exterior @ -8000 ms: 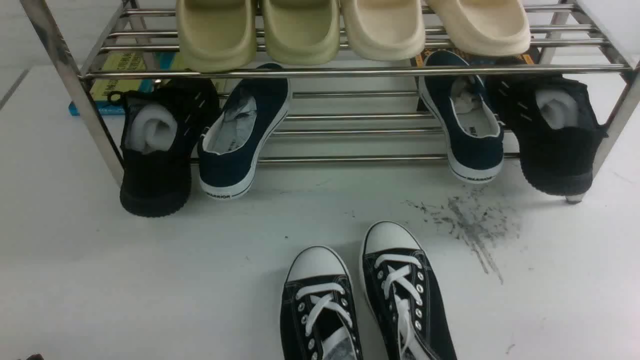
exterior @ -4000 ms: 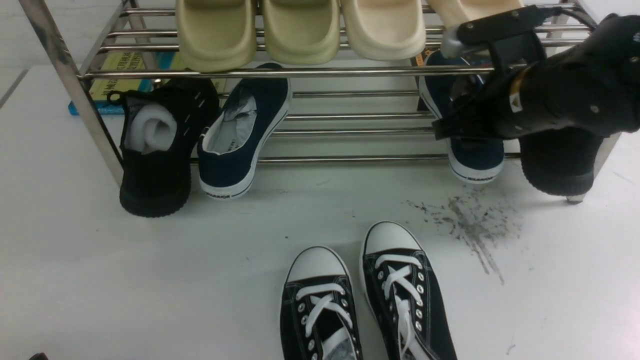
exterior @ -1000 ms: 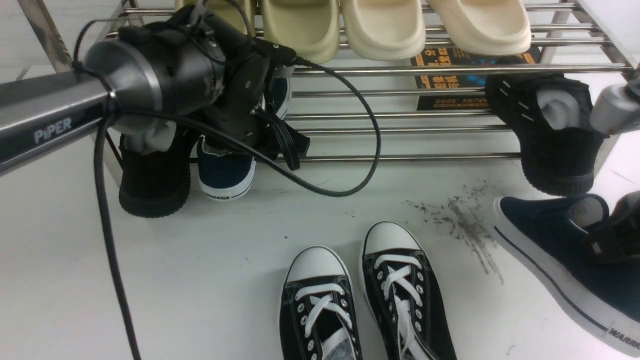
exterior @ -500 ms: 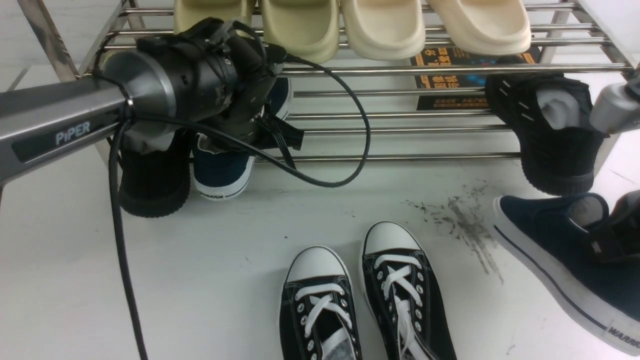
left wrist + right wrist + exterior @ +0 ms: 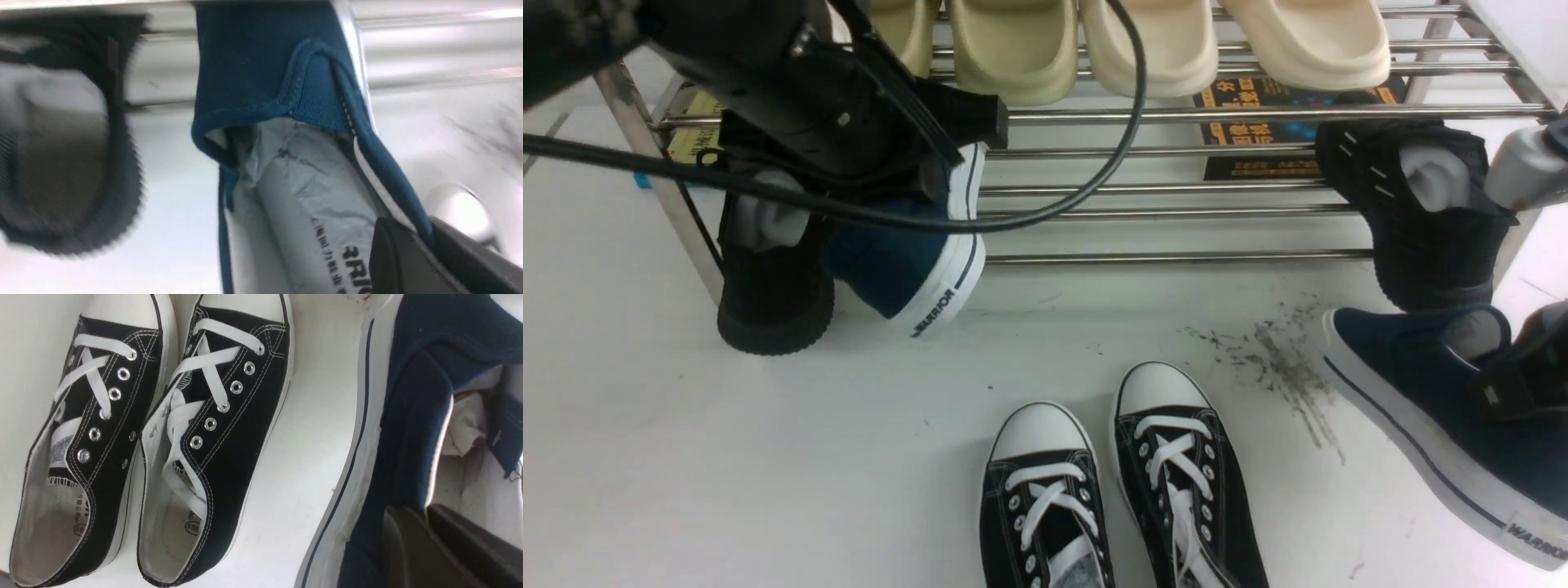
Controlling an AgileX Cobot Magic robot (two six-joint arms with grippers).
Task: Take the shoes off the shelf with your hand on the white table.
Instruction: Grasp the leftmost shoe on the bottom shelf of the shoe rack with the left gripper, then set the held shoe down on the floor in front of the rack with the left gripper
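Note:
The left navy slip-on shoe (image 5: pixel 907 269) is tilted, its heel out past the front rail of the chrome shelf (image 5: pixel 1176 258). My left gripper (image 5: pixel 923 175) is shut on its side wall; the left wrist view shows the fingers (image 5: pixel 392 257) pinching the blue collar (image 5: pixel 384 171) over the paper stuffing. The right navy shoe (image 5: pixel 1413 408) is off the shelf, low at the right of the white table (image 5: pixel 768 457). My right gripper (image 5: pixel 1515 384) is shut on its collar, which also shows in the right wrist view (image 5: pixel 425 514).
A pair of black lace-up sneakers (image 5: pixel 1127 490) stands at the table's front middle. Black knit sneakers (image 5: pixel 776 294) (image 5: pixel 1429 237) lean at both ends of the lower tier. Cream slippers (image 5: pixel 1152 49) fill the top tier. Dark scuff marks (image 5: pixel 1290 367) lie beside the right shoe.
My left arm has risen and pulled the left navy shoe up and outward, turning its heel to the right. The right shoe has come off the shelf in my right gripper.

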